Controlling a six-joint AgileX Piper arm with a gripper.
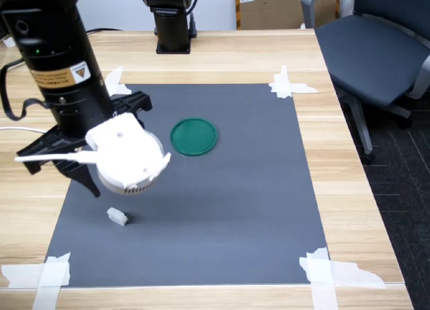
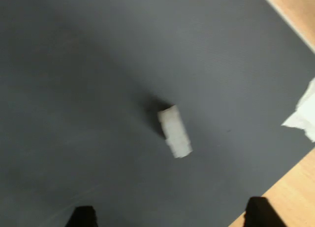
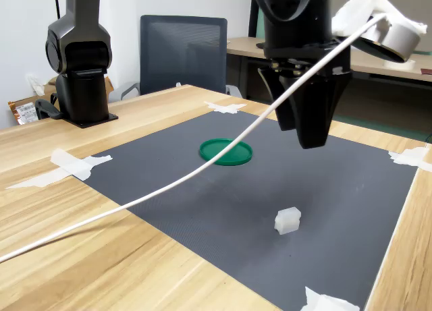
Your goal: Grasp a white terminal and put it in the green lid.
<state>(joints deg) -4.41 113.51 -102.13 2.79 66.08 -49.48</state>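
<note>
Approach step: the gripper (image 3: 312,132) hangs above the mat (image 1: 235,209), holding nothing, jaws apart judging by the two tips in the wrist view; next it must drop straight down around the white terminal (image 3: 287,220). Terminal is a tiny blocky white piece near the first exterior view's near-left mat corner, well apart from the green lid (image 1: 193,136).

Wooden table (image 1: 349,189), grey office chair (image 1: 376,48)

My room light is bright and even in both exterior views, which look sharp. My wrist view is blurry, and the white terminal (image 2: 174,131) looks smeared with a dark shadow beside it.
</note>
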